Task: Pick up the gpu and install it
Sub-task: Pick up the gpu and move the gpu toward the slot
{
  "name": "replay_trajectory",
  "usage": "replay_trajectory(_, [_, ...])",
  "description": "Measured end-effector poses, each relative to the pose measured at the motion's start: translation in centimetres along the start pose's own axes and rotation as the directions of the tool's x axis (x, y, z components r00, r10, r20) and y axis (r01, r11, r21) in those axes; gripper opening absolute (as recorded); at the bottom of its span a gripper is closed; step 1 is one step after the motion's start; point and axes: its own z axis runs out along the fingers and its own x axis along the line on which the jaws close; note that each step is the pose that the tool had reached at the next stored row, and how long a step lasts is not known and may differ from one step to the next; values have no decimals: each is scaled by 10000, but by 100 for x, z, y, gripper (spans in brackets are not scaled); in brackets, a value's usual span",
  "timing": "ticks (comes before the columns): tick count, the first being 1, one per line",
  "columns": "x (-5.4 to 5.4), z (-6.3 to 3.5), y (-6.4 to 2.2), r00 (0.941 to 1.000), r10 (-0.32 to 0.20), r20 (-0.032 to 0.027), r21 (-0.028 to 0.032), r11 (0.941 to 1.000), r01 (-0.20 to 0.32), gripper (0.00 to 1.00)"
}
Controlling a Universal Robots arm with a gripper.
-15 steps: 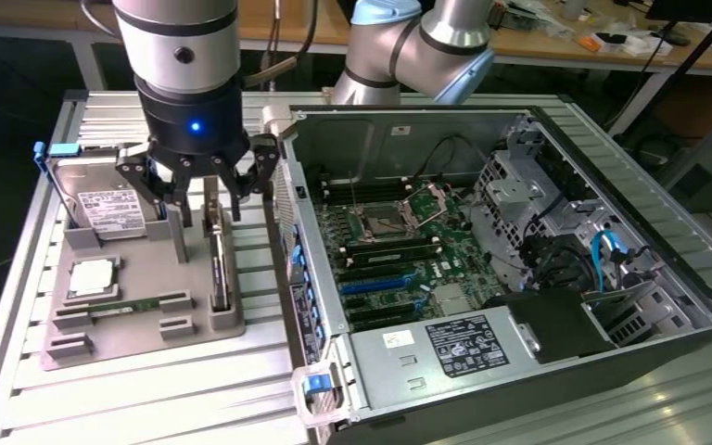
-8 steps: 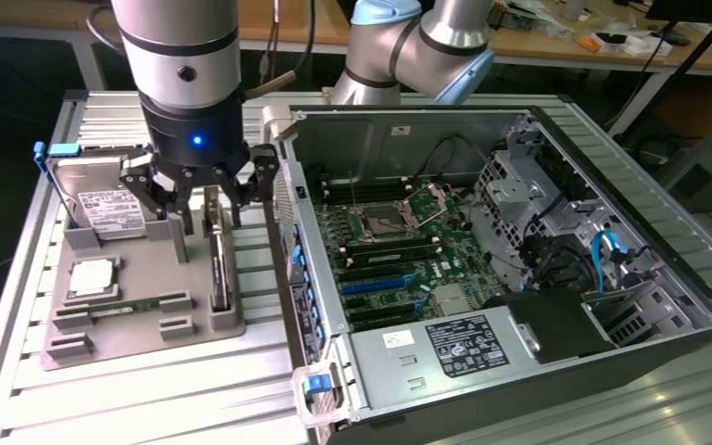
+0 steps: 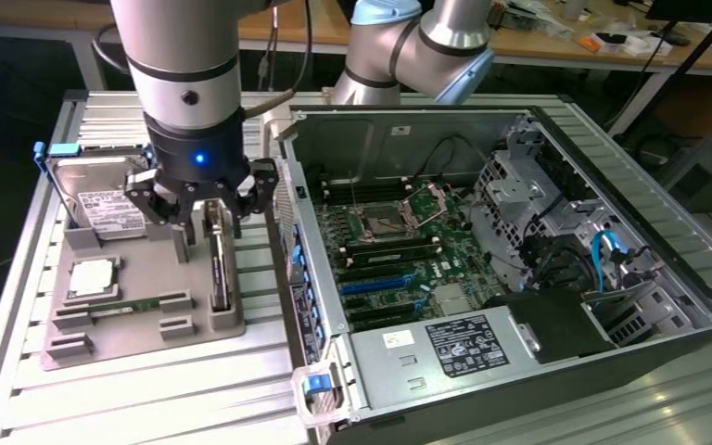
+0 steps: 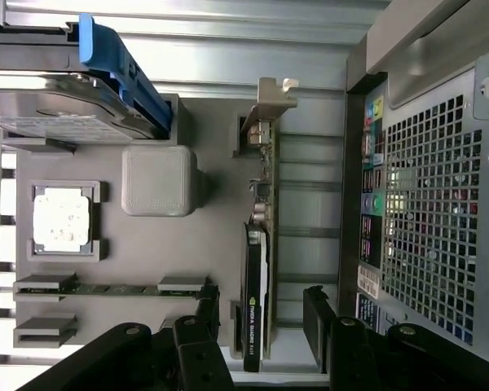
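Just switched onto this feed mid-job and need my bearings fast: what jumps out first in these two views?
The gripper hangs open over the grey parts tray at the exterior view's left. Its fingers sit on either side of the gpu, which stands on edge in its slot, not clamped. Beside the tray, to the exterior view's right, lies the open computer case with its green motherboard exposed.

I see the gpu (image 4: pixel 253 309) with a glossy black face and a silvery metal bracket (image 4: pixel 270 102); holder (image 4: pixel 159 244), matt grey plastic; caddy (image 4: pixel 118 73), smooth blue plastic; table (image 3: pixel 146 399), ribbed pale metal; case (image 3: pixel 393 130), dull grey sheet metal; gripper (image 3: pixel 208 227), matt black.
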Motion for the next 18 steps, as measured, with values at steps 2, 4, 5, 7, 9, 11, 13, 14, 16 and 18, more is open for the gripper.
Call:
replay_trajectory(2, [1,44,-2,10000,0,0,-1,10000,0,54])
replay_trajectory(4, [2,90,-5,10000,0,0,-2,10000,0,54])
replay_trajectory(5, [3,109,-6,10000,0,1,-3,10000,0,54])
replay_trajectory(7, [4,145,-7,10000,0,0,-4,10000,0,54])
replay_trajectory(9, [4,183,-9,10000,0,0,-6,10000,0,54])
replay_trajectory(11, [5,217,-11,10000,0,0,-9,10000,0,54])
replay_trajectory(13, [6,256,-13,10000,0,1,-11,10000,0,54])
replay_trajectory(14, [6,274,-14,10000,0,1,-12,10000,0,54])
replay_trajectory(16, [7,310,-16,10000,0,0,-14,10000,0,54])
replay_trajectory(18, [8,349,-18,10000,0,1,-17,10000,0,54])
